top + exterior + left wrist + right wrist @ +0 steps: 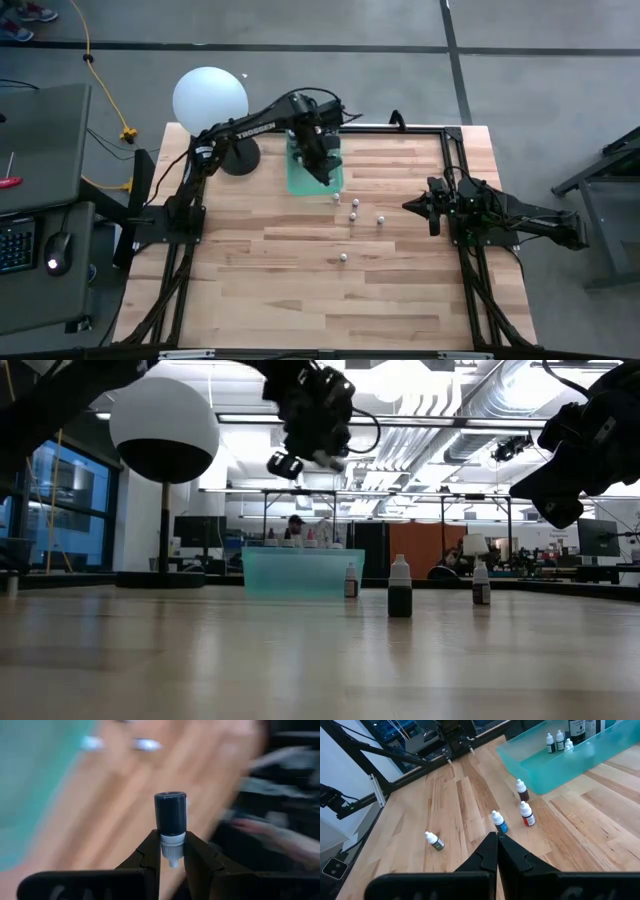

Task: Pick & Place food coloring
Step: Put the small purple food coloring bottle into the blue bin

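My left gripper [326, 176] hangs over the near right corner of the translucent green tray [300, 175], shut on a dark food coloring bottle [170, 812]. Several small white-capped bottles [560, 740] stand in the tray. More stand on the wood near it: a dark one [522, 791], a red one [526, 815], a blue one [500, 822] and a green one [434, 841] nearer the table's middle. My right gripper [496, 840] waits shut at the table's right side [412, 205], touching nothing. My left gripper pinches the bottle's white cap [172, 840] between its two fingers. The fingers slant down from above. The dark body sticks out past the fingertips, bottom end first, in line with the fingers. The bottle is lifted clear of the tray and the table.
A white ball lamp [210, 97] on a dark base [240, 158] stands at the far left, beside the tray. A black frame [455, 135] runs along the table's edges. Bare wood [300, 290] fills the near half.
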